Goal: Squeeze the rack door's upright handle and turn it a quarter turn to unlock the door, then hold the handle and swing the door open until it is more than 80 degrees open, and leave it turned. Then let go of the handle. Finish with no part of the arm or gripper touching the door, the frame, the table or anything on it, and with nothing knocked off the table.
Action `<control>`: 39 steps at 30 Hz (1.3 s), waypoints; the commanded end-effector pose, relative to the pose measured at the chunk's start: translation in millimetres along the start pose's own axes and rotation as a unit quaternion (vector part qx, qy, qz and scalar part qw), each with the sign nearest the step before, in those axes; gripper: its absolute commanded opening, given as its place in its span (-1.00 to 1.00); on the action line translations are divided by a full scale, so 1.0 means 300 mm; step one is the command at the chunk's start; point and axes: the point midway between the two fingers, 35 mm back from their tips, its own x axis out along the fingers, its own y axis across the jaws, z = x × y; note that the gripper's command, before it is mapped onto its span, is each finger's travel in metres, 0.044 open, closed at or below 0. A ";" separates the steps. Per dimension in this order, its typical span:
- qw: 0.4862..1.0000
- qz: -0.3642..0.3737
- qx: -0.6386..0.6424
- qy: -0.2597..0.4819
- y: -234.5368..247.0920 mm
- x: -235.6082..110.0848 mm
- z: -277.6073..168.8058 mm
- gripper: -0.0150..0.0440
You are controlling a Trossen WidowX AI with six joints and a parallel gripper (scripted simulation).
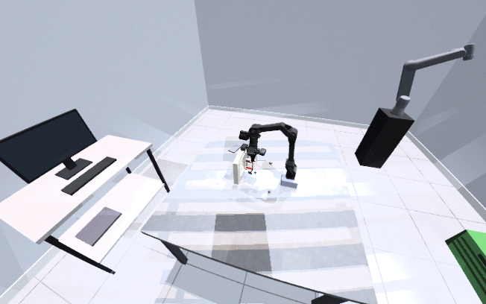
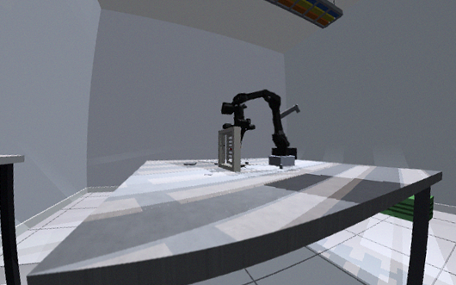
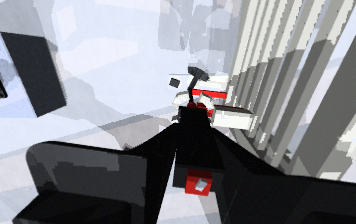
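Observation:
The pale rack [image 1: 237, 168] [image 2: 237, 153] stands upright on the table [image 1: 313, 238] [image 2: 194, 221]. Its slatted side [image 3: 300, 95] fills the right of the wrist view. The upright handle, dark with a red end [image 3: 198, 183], is beside the slats, with red and white parts below it. My gripper [image 1: 253, 159] [image 3: 193, 130] reaches down beside the rack and is shut on the handle, one finger on each side. The fingertips are partly hidden in the wrist view. The door's exact opening angle and how far the handle is turned cannot be told.
The arm's base [image 1: 289, 181] [image 2: 282, 160] stands to the right of the rack. Small dark pieces [image 1: 270, 162] [image 1: 269, 191] lie on the table between and near them. A thin dark item [image 1: 234, 150] [image 2: 190, 163] lies beyond the rack.

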 end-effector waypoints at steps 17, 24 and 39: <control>0.982 -0.001 0.187 -0.002 0.105 0.000 0.053 -0.46; 0.971 0.000 0.239 -0.003 0.146 0.000 0.083 -0.46; 0.940 0.001 0.341 -0.003 0.221 0.001 0.156 -0.46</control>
